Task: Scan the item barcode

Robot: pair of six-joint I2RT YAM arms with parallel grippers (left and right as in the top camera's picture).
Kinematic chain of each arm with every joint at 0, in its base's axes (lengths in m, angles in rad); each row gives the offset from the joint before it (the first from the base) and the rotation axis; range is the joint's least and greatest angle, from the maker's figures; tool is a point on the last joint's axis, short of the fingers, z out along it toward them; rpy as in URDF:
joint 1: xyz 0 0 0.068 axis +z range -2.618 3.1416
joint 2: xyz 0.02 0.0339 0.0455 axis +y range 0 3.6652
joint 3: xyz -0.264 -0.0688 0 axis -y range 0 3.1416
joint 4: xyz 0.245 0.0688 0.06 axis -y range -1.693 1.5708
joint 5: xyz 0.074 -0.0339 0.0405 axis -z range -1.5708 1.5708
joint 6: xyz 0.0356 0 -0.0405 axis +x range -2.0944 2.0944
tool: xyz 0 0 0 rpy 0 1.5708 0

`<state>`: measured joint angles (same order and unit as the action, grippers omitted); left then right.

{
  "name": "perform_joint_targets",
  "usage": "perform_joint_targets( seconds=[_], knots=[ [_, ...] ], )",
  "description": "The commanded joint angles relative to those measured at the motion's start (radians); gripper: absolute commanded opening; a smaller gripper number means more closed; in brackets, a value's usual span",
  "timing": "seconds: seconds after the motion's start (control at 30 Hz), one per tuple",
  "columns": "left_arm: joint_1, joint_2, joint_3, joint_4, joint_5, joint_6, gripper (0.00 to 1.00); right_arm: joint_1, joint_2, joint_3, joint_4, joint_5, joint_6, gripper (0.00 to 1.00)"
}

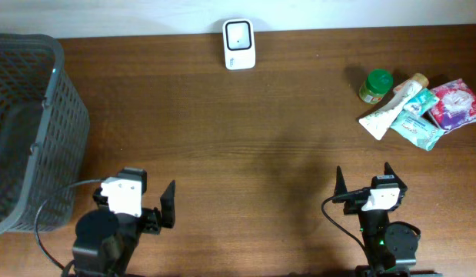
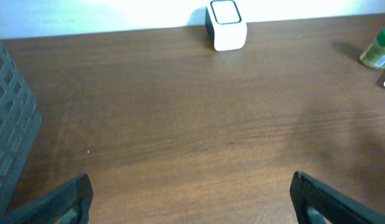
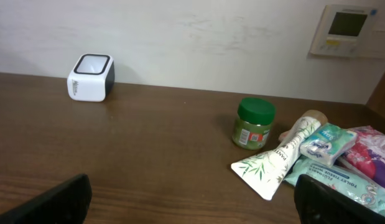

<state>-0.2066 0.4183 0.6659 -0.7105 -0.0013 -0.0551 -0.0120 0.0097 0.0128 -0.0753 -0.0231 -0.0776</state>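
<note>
Fingers stood wide apart on left gripper point(image 2: 192, 208) and right gripper point(image 1: 364, 181), nothing held. The green jar point(image 1: 375, 85), tube point(image 1: 391, 109) and packets point(image 1: 419, 127) lay far right, the scanner point(image 1: 239, 44) at the back edge. Best bet: the right arm takes one item by its sides, barcode uncovered.

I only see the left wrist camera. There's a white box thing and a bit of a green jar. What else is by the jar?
Observer: A white tube lies right beside the green jar.
Operator: Anything more?
Observer: Two teal packets and a pink packet sit bunched just past the tube.
Operator: Is the other arm holding something?
Observer: No, the right gripper is open and empty.
</note>
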Motion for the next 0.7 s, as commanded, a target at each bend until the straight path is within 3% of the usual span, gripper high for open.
perform_joint_targets(
  seconds=[0.0, 0.2, 0.37, 0.47, 0.57, 0.67],
  knots=[
    [0.023, -0.137, -0.153, 0.136, 0.014, 0.026, 0.99, 0.007, -0.006, -0.007, -0.004, 0.005, 0.006, 0.99],
    [0.116, -0.315, -0.497, 0.641, 0.144, 0.123, 0.99, 0.007, -0.006, -0.007, -0.004, 0.005, 0.006, 0.99],
    [0.162, -0.414, -0.578, 0.685, 0.144, 0.123, 0.99, 0.007, -0.006, -0.007, -0.004, 0.005, 0.006, 0.99],
    [0.171, -0.414, -0.654, 0.865, 0.144, 0.123, 0.99, 0.007, -0.006, -0.007, -0.004, 0.005, 0.006, 0.99],
    [0.174, -0.414, -0.658, 0.866, 0.135, 0.128, 0.99, 0.007, -0.006, -0.007, -0.004, 0.005, 0.006, 0.99],
    [0.178, -0.414, -0.658, 0.755, 0.136, 0.135, 0.99, 0.007, -0.006, -0.007, -0.004, 0.005, 0.006, 0.99]
  ],
)
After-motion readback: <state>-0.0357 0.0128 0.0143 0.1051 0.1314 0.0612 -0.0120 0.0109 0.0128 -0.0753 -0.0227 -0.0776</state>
